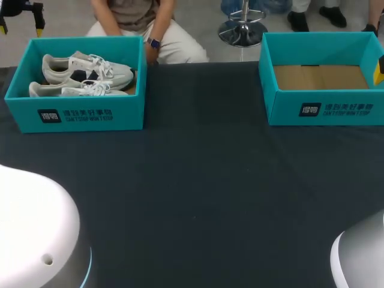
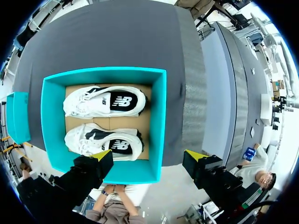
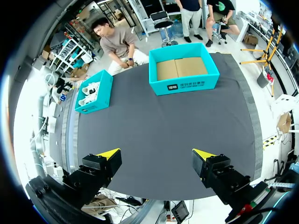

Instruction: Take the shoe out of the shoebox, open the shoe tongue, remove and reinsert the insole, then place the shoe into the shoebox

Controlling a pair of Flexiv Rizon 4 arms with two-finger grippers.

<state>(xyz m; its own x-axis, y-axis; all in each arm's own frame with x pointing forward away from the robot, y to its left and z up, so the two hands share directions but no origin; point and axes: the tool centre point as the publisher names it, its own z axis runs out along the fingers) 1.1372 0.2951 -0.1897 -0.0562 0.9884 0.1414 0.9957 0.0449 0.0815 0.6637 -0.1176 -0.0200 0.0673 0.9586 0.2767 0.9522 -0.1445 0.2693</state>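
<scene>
Two white sneakers with dark side panels lie side by side, one (image 1: 87, 67) behind the other (image 1: 78, 89), in a teal shoebox (image 1: 78, 117) at the table's back left. My left gripper (image 1: 21, 24) hangs high above that box's far left corner. In the left wrist view it (image 2: 148, 156) is open and empty over the box's wall (image 2: 158, 121), looking down on both shoes (image 2: 105, 101) (image 2: 103, 140). My right gripper (image 3: 156, 154) is open and empty high over the table. One of its yellow fingertips (image 1: 379, 71) shows beside the second teal box (image 1: 324, 108).
The second teal box (image 3: 183, 70) at the back right holds only its cardboard floor. A person sits behind the table, a hand (image 1: 153, 51) at the far edge beside the shoebox's right corner. Dark cloth (image 1: 198, 180) covers the table. My arms' white bases (image 1: 36, 234) (image 1: 360, 258) fill the near corners.
</scene>
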